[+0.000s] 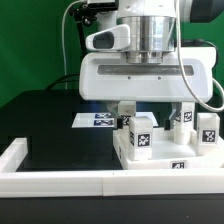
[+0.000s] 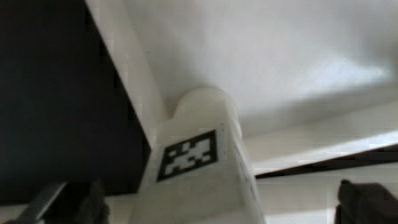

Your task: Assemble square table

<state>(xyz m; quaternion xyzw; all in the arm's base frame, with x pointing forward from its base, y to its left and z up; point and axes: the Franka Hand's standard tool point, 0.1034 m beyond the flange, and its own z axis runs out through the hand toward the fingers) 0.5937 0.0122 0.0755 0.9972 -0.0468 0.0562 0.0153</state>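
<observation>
Now jaws hanging released over square table (image 1: 150, 160); tagged leg (image 1: 140, 135) standing upright between fingers (image 2: 54, 200), untouched.

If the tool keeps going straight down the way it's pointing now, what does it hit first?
Most likely the upright white leg with the marker tag. The tool hangs open, pointing down over the square tabletop, and in the wrist view the leg stands between its fingers. Depth is unclear; it may straddle the leg and reach the tabletop.
</observation>
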